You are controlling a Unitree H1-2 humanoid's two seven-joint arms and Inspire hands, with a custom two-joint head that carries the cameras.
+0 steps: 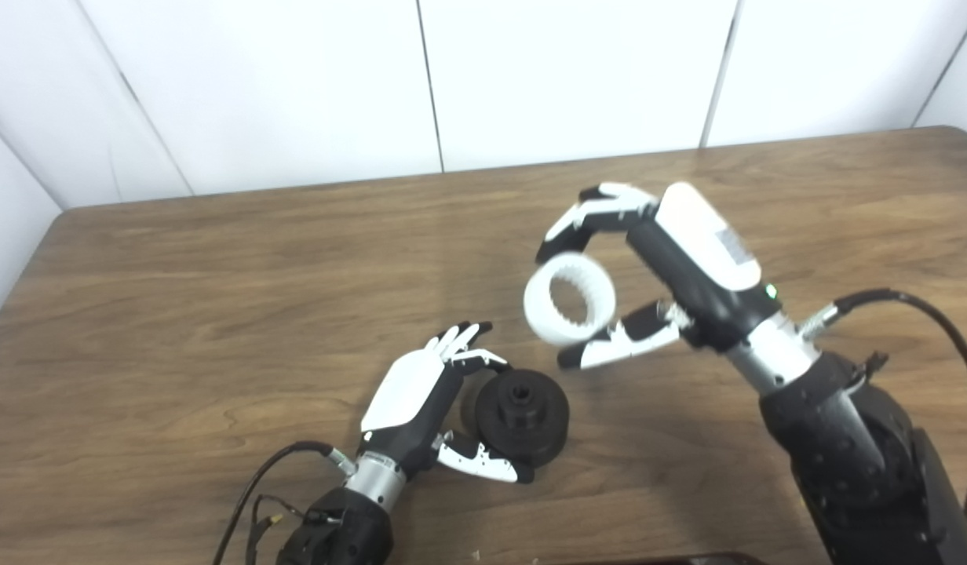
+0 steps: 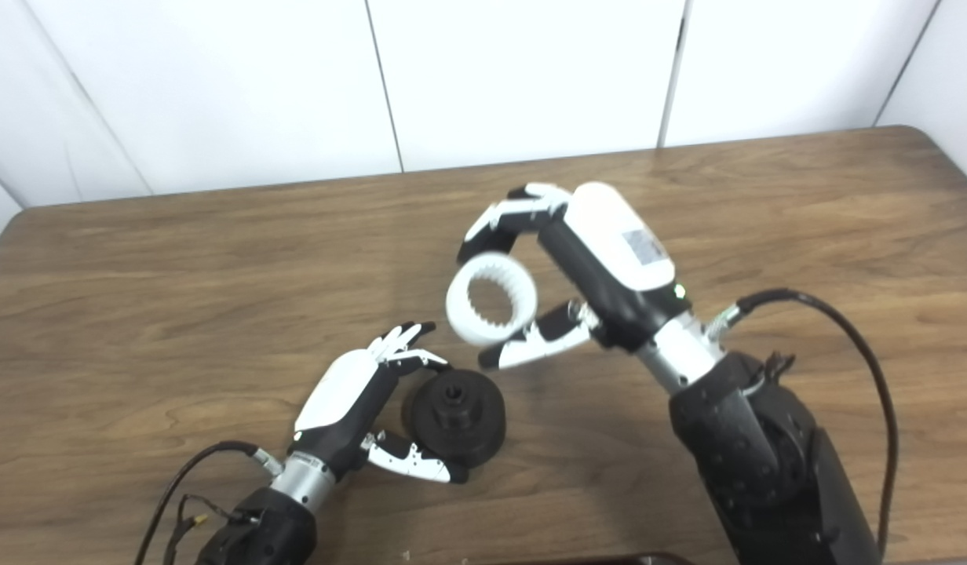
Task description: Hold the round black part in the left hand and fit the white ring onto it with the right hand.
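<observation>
Left hand (image 1: pixel 421 400) fingers open around round black part (image 1: pixel 523 416), probably resting on table (image 1: pixel 177 314), hub up to receive. Right hand (image 1: pixel 648 267) pinches white ring (image 1: pixel 570 298) aloft, far-right of part.

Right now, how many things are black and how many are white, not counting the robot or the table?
Black: 1, the round black plastic part, within the open left hand.
White: 1, the white toothed plastic ring, held up in the right hand.
Total: 2
</observation>
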